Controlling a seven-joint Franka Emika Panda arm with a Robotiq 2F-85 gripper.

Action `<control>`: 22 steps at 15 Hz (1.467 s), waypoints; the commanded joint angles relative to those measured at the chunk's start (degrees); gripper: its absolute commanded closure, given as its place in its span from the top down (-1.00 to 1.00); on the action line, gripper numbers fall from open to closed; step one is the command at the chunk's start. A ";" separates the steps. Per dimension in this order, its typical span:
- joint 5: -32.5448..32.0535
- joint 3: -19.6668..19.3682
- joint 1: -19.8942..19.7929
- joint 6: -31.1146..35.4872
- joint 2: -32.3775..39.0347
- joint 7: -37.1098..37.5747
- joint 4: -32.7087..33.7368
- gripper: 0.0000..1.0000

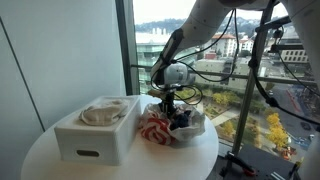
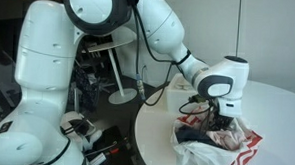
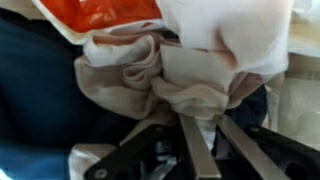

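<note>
Gripper points straight down into the laundry pile on the round white bench, right by the window glass. In the wrist view the gripper has its two fingers drawn close, pinching a fold of the beige cloth. That cloth sits crumpled mid-pile, w/ dark blue fabric to one side, an orange-red piece beyond it and a white cloth draped over the far corner. All of them touch and overlap, so the fold isn't free of its neighbours.

One container is a white box just beside the pile, open on top, w/ a tan cloth heaped inside and rising to about the rim. The pile itself lies on the bench, in an open red-and-white plastic bag.

Both exterior views show the gripper buried in the pile, but the fingers are hidden by fabric there; only the wrist view shows the pinch. A red-and-white striped part of the bag on the pile's box side is clear in an exterior view. The box and a tripod near the bench edge show in an exterior view only, while the robot's white base and a pedestal stand behind the bench show in an exterior view.
</note>
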 commanded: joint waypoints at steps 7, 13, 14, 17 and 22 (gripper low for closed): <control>-10.55 -7.14 6.83 -5.55 -14.26 4.59 -1.48 0.72; -20.45 -0.03 11.66 -9.09 -21.69 2.18 3.47 1.00; -20.44 1.76 12.39 -8.86 -21.07 1.30 5.13 1.00; -19.38 5.90 14.08 -6.75 -16.67 -2.74 10.28 1.00; -20.08 7.56 16.82 -9.78 -7.66 -7.50 18.18 1.00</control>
